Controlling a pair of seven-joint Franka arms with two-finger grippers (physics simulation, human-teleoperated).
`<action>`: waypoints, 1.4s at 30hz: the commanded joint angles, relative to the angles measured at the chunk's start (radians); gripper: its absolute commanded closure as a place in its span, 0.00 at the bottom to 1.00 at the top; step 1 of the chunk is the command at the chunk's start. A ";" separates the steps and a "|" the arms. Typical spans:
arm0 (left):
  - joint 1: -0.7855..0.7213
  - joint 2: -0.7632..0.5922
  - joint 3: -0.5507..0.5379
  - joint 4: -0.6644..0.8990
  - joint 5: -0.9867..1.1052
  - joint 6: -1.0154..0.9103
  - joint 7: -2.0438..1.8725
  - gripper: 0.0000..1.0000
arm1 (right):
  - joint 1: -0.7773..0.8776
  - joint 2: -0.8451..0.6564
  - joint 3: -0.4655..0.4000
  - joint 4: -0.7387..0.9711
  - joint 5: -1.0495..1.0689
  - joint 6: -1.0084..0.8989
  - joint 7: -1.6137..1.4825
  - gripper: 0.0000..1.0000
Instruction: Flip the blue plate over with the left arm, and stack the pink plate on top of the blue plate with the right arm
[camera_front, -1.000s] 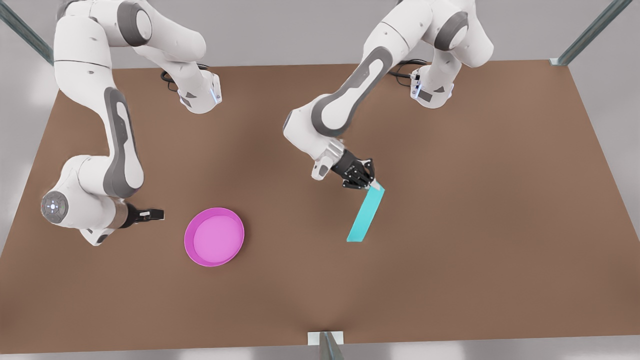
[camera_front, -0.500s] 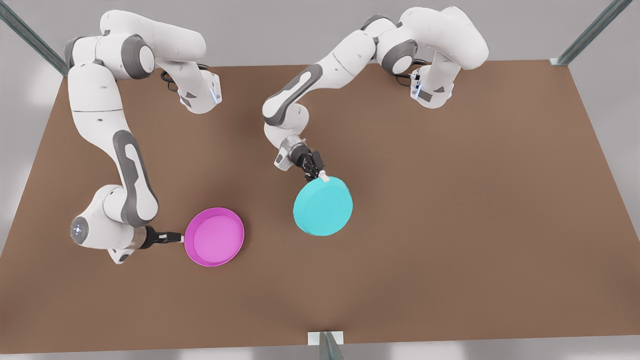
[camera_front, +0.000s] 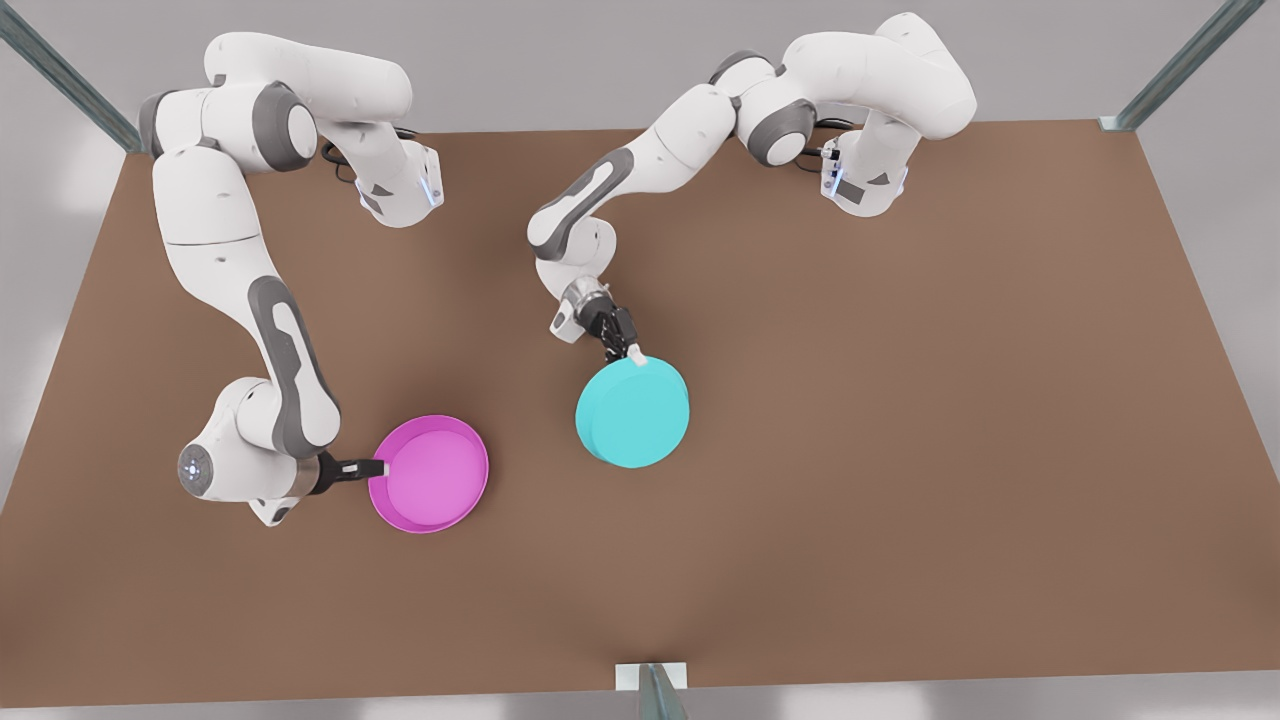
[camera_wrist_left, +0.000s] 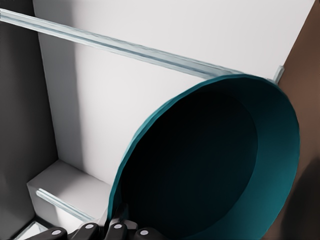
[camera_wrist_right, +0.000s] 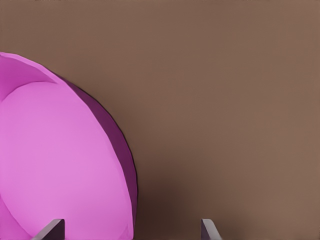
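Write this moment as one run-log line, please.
left gripper: shut on blue plate, underside up | right gripper: open at pink plate rim | stacking: not done

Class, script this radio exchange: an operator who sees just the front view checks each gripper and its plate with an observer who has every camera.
Operator: Front view here. Is the right gripper open at the pink plate?
Observer: Yes. Its wrist view shows the fingertips apart, with the plate's rim between them.
Operator: And the blue plate at the left gripper?
Observer: The left wrist view shows its dark hollow side facing that camera, with the rim pinched in the fingers.
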 joint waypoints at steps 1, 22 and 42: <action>-0.002 0.002 0.000 0.000 -0.024 0.002 0.000 0.79 | 0.000 0.000 0.000 0.000 0.000 0.000 0.000 0.00; 0.000 -0.332 -0.148 -0.034 -0.622 0.585 -0.487 0.02 | 0.015 0.020 0.000 0.003 0.000 0.034 0.009 0.33; 1.206 -1.162 -0.090 -0.361 -1.587 0.376 1.035 0.01 | 0.032 0.031 0.000 0.003 -0.003 0.091 -0.002 0.55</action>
